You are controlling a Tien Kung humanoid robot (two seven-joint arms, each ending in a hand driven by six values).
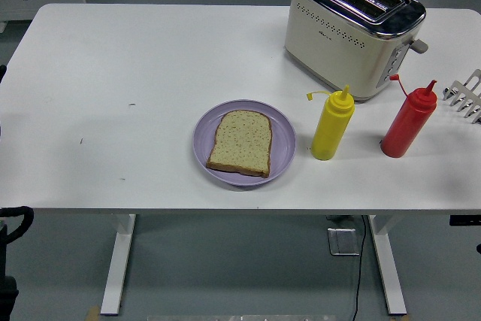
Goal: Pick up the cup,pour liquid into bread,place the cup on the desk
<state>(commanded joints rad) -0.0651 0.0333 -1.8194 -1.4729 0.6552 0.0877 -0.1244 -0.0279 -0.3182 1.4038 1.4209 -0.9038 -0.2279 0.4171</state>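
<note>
A slice of brown bread (240, 143) lies flat on a lilac plate (204, 122) near the table's front middle. To the right of the plate a yellow squeeze bottle (332, 125) stands upright, its cap hanging off to the left. Further right stands a red squeeze bottle (408, 122), its cap open as well. No cup shows anywhere. A black part of my left arm (16, 219) rests at the lower left edge, below the tabletop and far from the bottles. My right hand is out of the picture.
A cream and chrome toaster (352, 31) sits at the back right, behind the bottles. A white wire rack (466, 95) pokes in at the right edge. The white table (113, 95) stretches bare to the left of the plate.
</note>
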